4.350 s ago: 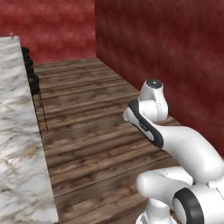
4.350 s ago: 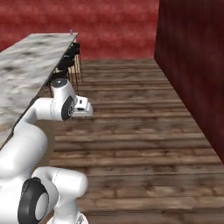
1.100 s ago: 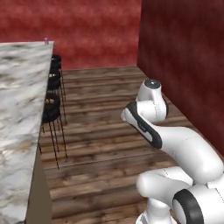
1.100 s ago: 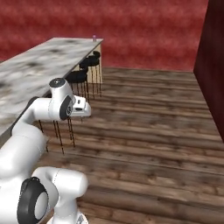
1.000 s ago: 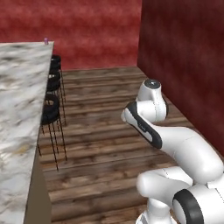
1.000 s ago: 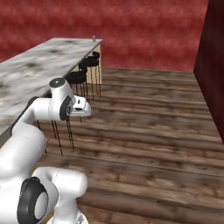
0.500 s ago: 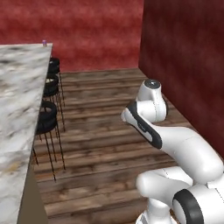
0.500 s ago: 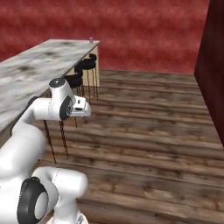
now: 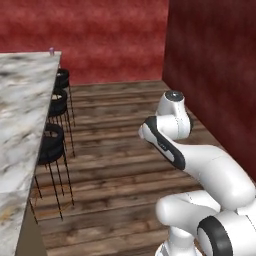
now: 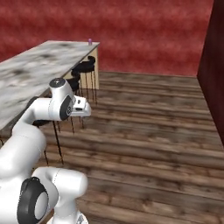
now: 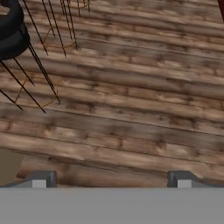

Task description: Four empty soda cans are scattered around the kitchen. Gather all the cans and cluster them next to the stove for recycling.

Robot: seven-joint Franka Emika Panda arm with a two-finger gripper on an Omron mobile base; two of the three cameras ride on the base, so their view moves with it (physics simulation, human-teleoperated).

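Purple soda can (image 9: pixel 51 50) upright at far end of marble surface (image 9: pixel 20 115), black stools (image 9: pixel 52 145) along its edge, hand (image 11: pixel 109 178) fully open, empty, over wooden floor (image 10: pixel 153 127), well apart from can

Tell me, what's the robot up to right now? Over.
Gripper open, empty, over bare wood floor. One purple can at far end of marble counter. Black stools line the counter's side; floor ahead open.
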